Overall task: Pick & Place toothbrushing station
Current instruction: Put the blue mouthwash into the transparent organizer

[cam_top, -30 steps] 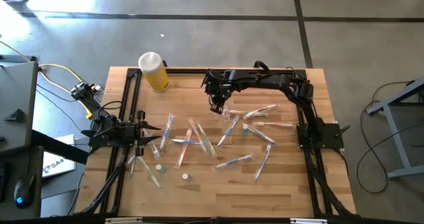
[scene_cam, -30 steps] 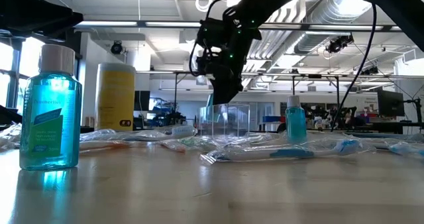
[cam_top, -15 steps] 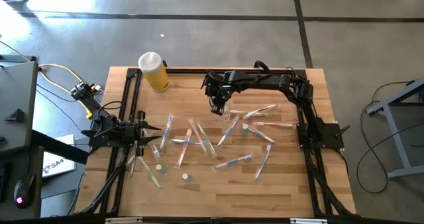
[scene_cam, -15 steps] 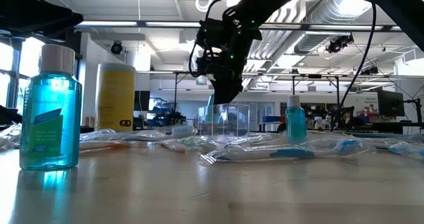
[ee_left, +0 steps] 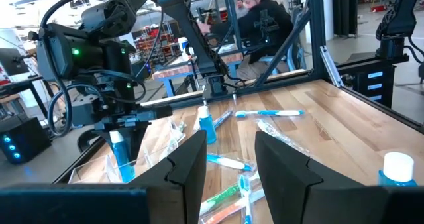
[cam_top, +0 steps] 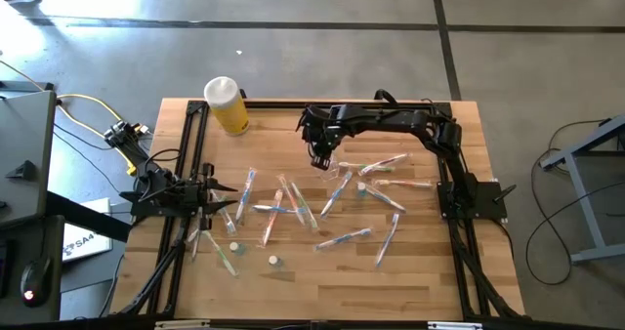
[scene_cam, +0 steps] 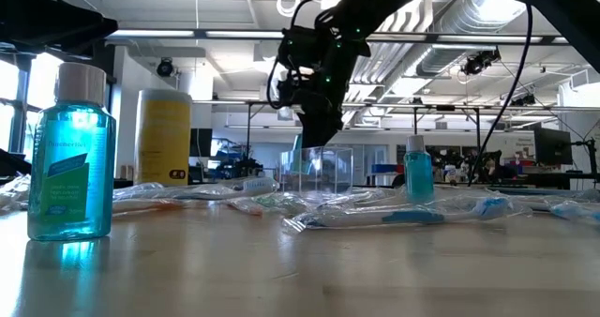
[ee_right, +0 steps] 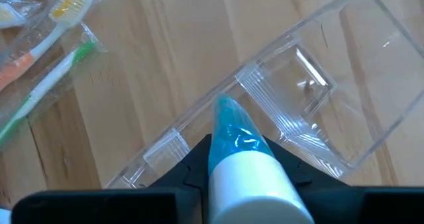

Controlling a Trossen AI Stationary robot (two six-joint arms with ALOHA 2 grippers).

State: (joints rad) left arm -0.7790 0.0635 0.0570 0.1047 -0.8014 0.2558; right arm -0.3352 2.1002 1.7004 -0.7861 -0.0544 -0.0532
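My right gripper (cam_top: 317,160) is shut on a small blue bottle with a white cap (ee_right: 232,141), just above the clear plastic holder (ee_right: 311,91), which stands on the table (cam_top: 337,173). The bottle's lower end points into one of the holder's compartments. Several wrapped pastel toothbrushes (cam_top: 293,205) lie flat across the middle of the table. My left gripper (cam_top: 229,195) waits open and empty at the table's left side, and its own wrist view shows its fingers apart (ee_left: 230,164). My right gripper pinches the blue bottle between its two fingers, at the upper body just below the white cap (ee_right: 252,184). The fingers come from above, pointing down. The bottle hangs upright, cap up, its lower end (ee_right: 227,108) at the holder's rim; whether it touches the holder I cannot tell.
A yellow cylinder with a white cap (cam_top: 227,105) stands at the far left. Other small blue bottles stand upright on the table (scene_cam: 70,158) (scene_cam: 417,172). Black frame rails (cam_top: 190,154) run along the left and right sides. Bare wood lies along the near edge (cam_top: 322,291).
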